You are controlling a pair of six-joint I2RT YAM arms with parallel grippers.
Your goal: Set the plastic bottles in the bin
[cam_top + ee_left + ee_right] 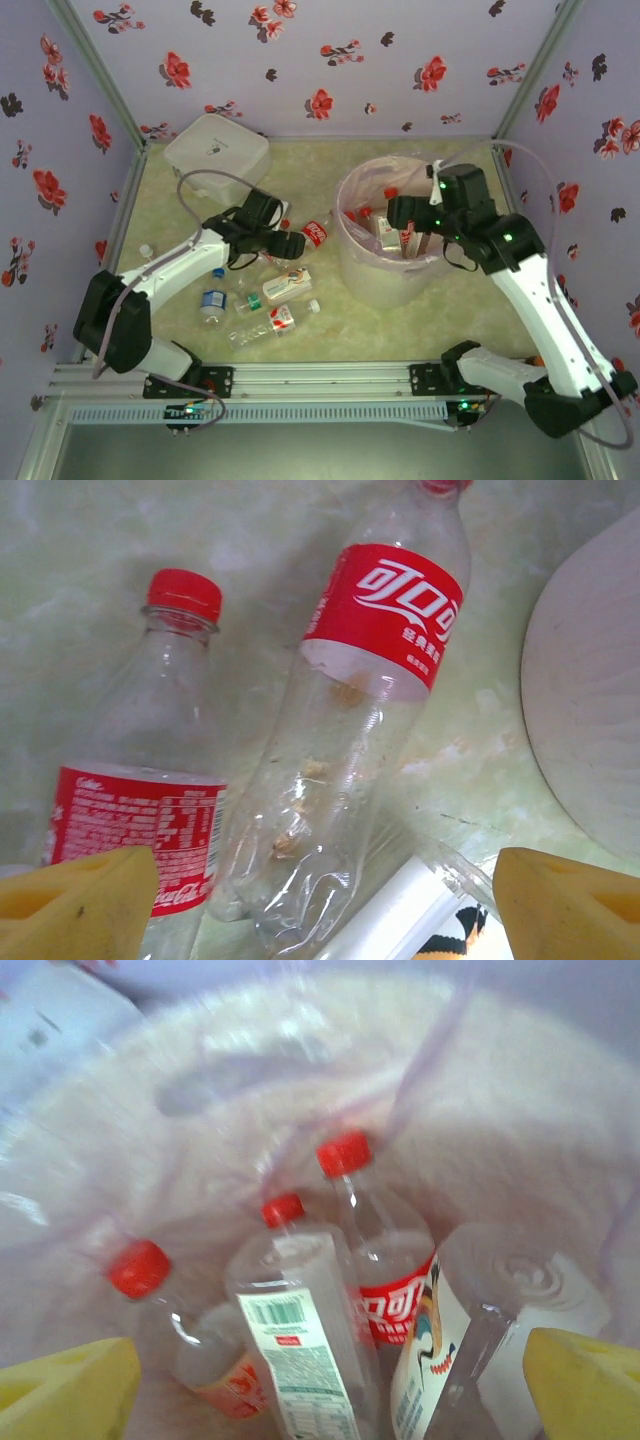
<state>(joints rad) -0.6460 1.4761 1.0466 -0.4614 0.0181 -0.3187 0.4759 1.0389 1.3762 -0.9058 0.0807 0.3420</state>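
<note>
Several plastic bottles lie on the table left of the bin (pixel 352 262), a pale bucket lined with a pink bag. My left gripper (pixel 272 243) (pixel 320 920) stands open just above a clear bottle with a red label (pixel 312 235) (pixel 375 700), its yellow fingertips (pixel 75 900) well apart. Another red-capped bottle (pixel 160 780) lies beside it, and a white-labelled one (pixel 405 910) crosses underneath. My right gripper (pixel 405 215) (pixel 325 1400) hangs open over the bin's mouth, holding nothing. Inside the bin stand several red-capped bottles (pixel 300 1350).
A flat white lidded box (pixel 215 150) sits at the back left. More bottles (pixel 285 288) (pixel 212 300) (pixel 268 322) are scattered toward the near edge. The bin's pale wall (pixel 590 700) rises close to the right of my left gripper.
</note>
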